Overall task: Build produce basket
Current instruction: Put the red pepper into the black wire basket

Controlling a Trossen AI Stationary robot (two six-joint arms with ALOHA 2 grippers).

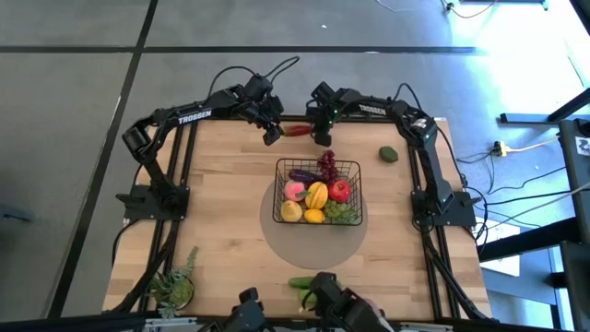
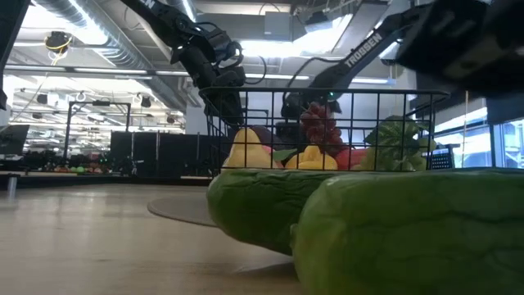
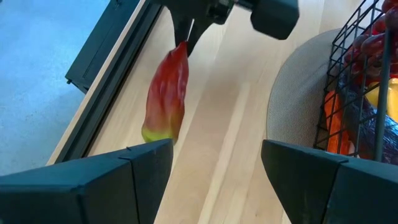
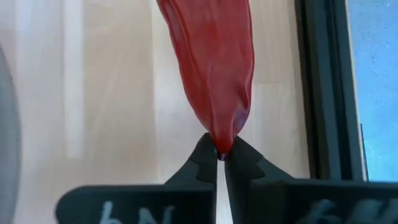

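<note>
A red pepper (image 1: 297,130) with a yellow-green end (image 3: 155,132) is at the table's far edge, behind the black wire basket (image 1: 279,184). The basket stands mid-table and holds several toy fruits. My right gripper (image 4: 221,155) is shut on the pepper's pointed red tip. It also shows in the high view (image 1: 321,138) and in the left wrist view (image 3: 186,28). My left gripper (image 3: 214,152) hovers open just left of the pepper (image 3: 166,93), touching nothing, and shows in the high view (image 1: 272,136) too. My right gripper pinches the pepper's pointed red tip (image 4: 222,148) between the very ends of its two fingers. It comes steeply from above, in line with the pepper's length. The pepper slants down away from the fingers. I cannot tell whether its yellow-green end touches the table.
The basket stands on a round grey mat (image 1: 313,242). A dark green fruit (image 1: 389,154) lies at the far right. Two cucumbers (image 1: 302,282) lie by the near edge, filling the low view (image 2: 393,221). A spiky potted plant (image 1: 175,288) stands at the near left corner.
</note>
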